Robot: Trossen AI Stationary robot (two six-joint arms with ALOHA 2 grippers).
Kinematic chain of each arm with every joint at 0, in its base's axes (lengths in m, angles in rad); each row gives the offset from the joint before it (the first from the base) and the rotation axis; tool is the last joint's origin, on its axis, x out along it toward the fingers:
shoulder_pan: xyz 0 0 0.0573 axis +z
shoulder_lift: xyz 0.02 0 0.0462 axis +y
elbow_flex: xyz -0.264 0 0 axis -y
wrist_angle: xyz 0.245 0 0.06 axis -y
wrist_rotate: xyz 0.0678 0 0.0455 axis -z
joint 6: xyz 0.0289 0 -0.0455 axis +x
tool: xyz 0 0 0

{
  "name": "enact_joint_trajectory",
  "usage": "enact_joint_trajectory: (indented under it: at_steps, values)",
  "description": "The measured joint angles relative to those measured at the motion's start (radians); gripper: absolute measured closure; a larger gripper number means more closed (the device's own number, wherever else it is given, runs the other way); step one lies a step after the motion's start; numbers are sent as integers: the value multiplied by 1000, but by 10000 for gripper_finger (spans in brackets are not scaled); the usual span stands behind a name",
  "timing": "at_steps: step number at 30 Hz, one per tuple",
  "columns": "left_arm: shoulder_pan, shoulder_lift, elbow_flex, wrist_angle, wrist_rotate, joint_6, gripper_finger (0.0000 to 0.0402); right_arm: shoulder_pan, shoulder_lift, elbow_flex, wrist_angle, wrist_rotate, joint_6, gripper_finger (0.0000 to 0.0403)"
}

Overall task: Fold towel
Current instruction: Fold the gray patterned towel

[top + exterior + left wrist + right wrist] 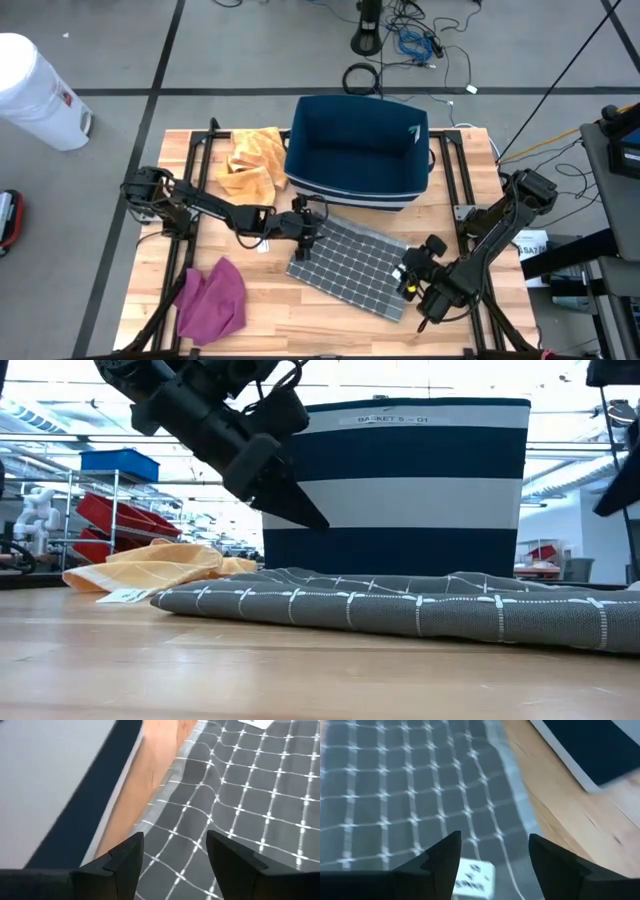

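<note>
Wooden slats make up the worktop (330,320), and the striped blue basket (357,152) at its far edge serves as the landmark. Directly in front of the basket, close to its near wall, the grey checked towel (352,268) lies flat as a slanted rectangle, apparently already doubled over once. An orange cloth (250,162) sits to the left of the basket, and a magenta cloth (212,299) lies well in front of it at the near left.

The left pincer (305,232) hovers over the towel's corner nearest the basket, its fingers (125,865) spread apart with nothing between them. The right pincer (410,280) is at the towel's opposite end, farther from the basket, above the white care label (474,875); its fingers (442,862) are likewise parted and empty.

My reading is that a fold has just been laid and both pincers stand free of the cloth. The next move likely calls for each pincer to come down on an edge of the towel, pinch only the layers meant to travel, and carry them across together so the edges meet squarely.
</note>
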Motion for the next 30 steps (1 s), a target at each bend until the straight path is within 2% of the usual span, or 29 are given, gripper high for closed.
enact_joint_trajectory:
  at_steps: [6,9,12,17,21,25,30]
  values:
    - [25,7,0,-6,32,15,179,-22,0,0,110,23,-122,186]
    - [44,43,1,-8,92,11,179,-26,0,0,157,27,-146,186]
    - [53,96,1,-2,96,-12,179,-26,0,0,194,38,-152,186]
    - [58,164,1,-9,75,-39,179,-17,0,0,276,-16,-216,186]
    - [57,168,1,-16,36,-45,179,8,0,0,471,-95,-397,186]
    - [57,169,1,-6,-19,-41,179,42,30,1,663,-102,-553,186]
    - [59,169,3,7,-55,-40,179,60,118,1,711,-118,-579,186]
